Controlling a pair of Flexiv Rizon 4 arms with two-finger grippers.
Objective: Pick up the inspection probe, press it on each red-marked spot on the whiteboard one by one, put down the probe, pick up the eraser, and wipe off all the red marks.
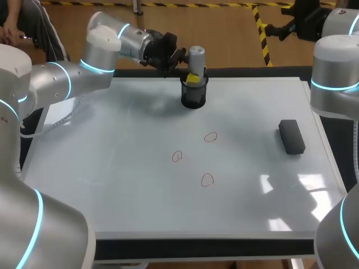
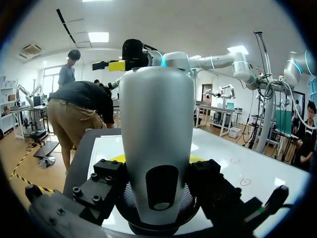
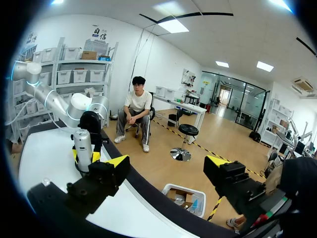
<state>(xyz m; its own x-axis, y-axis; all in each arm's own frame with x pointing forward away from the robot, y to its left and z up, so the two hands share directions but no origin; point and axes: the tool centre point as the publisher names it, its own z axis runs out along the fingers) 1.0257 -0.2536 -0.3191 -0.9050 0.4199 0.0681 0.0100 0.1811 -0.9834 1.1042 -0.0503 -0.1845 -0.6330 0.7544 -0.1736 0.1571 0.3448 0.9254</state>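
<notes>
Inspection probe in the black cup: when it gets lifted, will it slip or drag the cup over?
Likely rigid: the inspection probe shows a hard, smooth grey shell, so it may slip in a weak grip. The mesh cup looks light and sits apparently unfixed on the whiteboard, so a slanted pull might tip it; a straight-up lift seems safer.

Robotics lab, no question: we're looking at a test bench. Two collaborative robot arms flank the table, the left arm (image 1: pixel 61 75) and the right arm (image 1: pixel 335 73), with silver-grey shells and cyan light rings glowing at the joints. The tabletop itself is a whiteboard (image 1: pixel 112 168), with three small red marks (image 1: pixel 210 137) circled near its middle. A grey inspection probe (image 1: pixel 196 58) stands in a black mesh holder (image 1: pixel 194 96) at the far edge, and a black eraser (image 1: pixel 291 136) lies off to the right.
</notes>
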